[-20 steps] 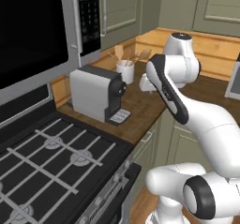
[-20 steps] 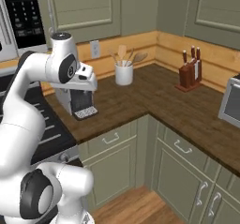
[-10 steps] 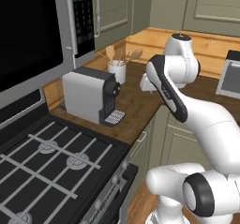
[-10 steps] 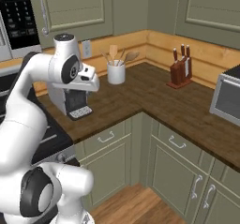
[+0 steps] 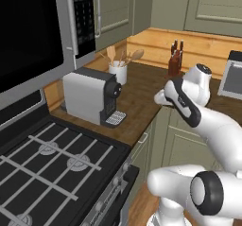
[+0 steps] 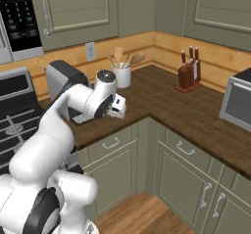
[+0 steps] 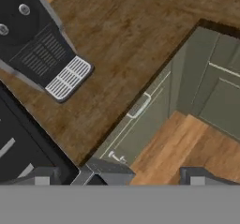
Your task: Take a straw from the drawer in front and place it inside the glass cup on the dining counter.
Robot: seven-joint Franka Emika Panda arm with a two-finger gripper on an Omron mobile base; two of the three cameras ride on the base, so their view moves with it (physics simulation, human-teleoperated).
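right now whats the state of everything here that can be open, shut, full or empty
end effector: open, holding nothing
drawer: shut, below the worktop edge
upper cabinet door: shut
lower cabinet doors: shut
utensil crock: upright, holding wooden utensils
knife block: upright, knives in it
coffee machine: upright, drip tray bare

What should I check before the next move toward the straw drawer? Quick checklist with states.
1. Gripper open and empty: ok, fingertips apart, nothing between them.
2. Drawer in hand view below the worktop edge: ok.
3. Drawer pulled open: not ok, front sits flush, handle untouched.
4. Straw located: cannot tell.
5. Gripper lined up on the drawer handle: not ok, it hangs well above, looking down.
6. Clearance from coffee machine: ok, arm stands off to its side.
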